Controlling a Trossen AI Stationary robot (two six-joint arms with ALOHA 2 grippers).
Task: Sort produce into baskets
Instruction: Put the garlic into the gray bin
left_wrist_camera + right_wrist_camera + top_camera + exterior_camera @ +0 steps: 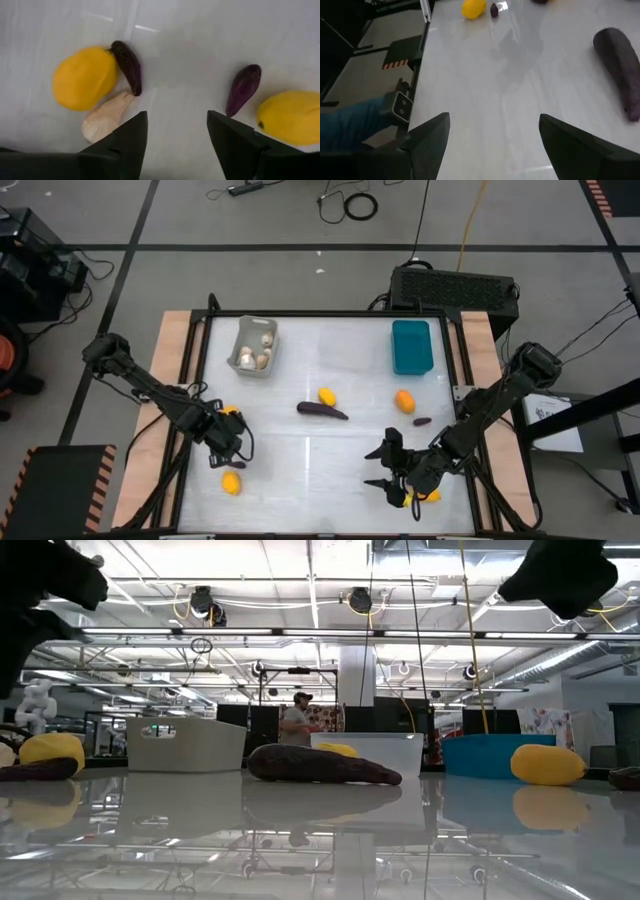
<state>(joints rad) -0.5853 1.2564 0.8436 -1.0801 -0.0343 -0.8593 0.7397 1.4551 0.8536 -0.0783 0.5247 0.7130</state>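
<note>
My left gripper (222, 445) (175, 135) points down, open, over the table's left side. Nothing is between its fingers. On one side of them lie a yellow fruit (82, 77), a dark purple piece (127, 65) and a whitish mushroom (105, 117). On the other side lie a second purple piece (243, 89) and another yellow fruit (290, 117). My right gripper (378, 468) (495, 135) hangs open over bare table near the front right. A long eggplant (322, 410) (620, 67) lies beyond it. The grey basket (253, 346) holds mushrooms; the teal basket (411, 346) and clear basket (375, 752) stand at the back.
More yellow fruits lie at the middle (327, 396), at the right (404, 401) and under my right arm (428, 497), and a small purple piece (422, 421) lies at the right. A black vented box (455, 285) stands behind the table. A person (295, 720) is far off in the room.
</note>
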